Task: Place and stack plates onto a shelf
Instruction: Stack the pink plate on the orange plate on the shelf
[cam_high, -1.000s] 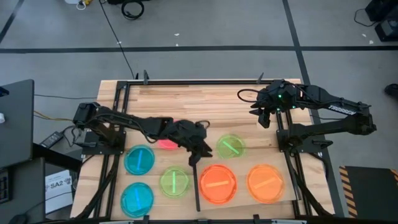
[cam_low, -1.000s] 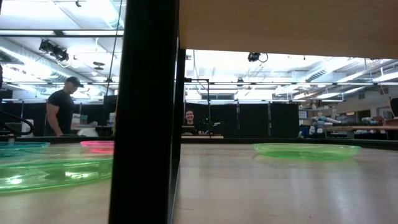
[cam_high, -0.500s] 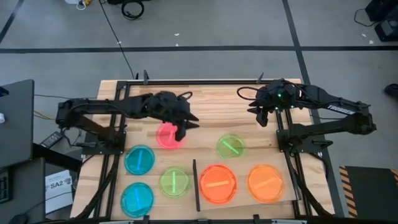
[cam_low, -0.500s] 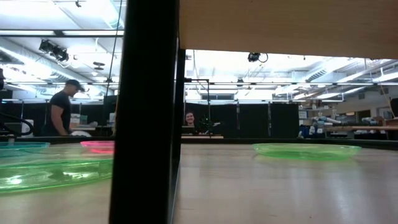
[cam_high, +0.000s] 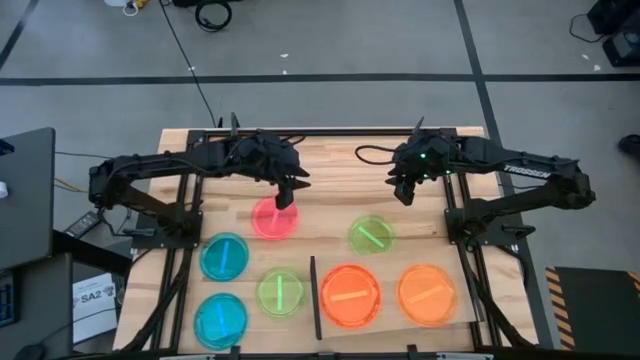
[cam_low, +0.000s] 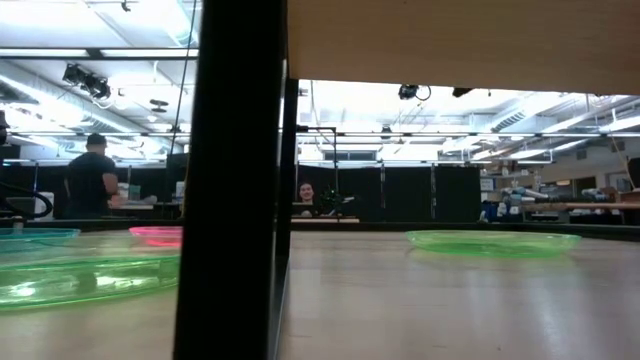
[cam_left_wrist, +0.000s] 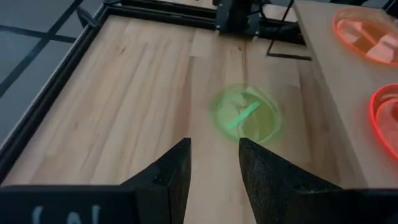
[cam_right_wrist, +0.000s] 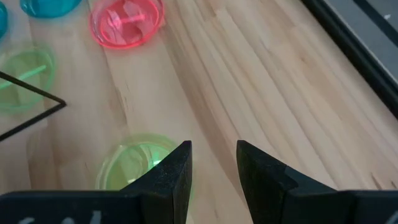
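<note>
plates sit apart on the table, none stacked. my left gripper (cam_high: 291, 193) hangs empty, fingers parted, just behind the pink plate (cam_high: 274, 218). my right gripper (cam_high: 402, 190), also parted and empty, hovers behind the green plate (cam_high: 371, 235). the shelf (cam_high: 395, 335), holding two orange plates (cam_high: 349, 295), lies nearer the right arm.

Black post (cam_low: 235, 180) close in front; green plates (cam_low: 80, 280) (cam_low: 495, 241) on tabletop; pink plate (cam_low: 157, 233) behind; two people (cam_low: 88, 180) (cam_low: 304, 194) beyond.
</note>
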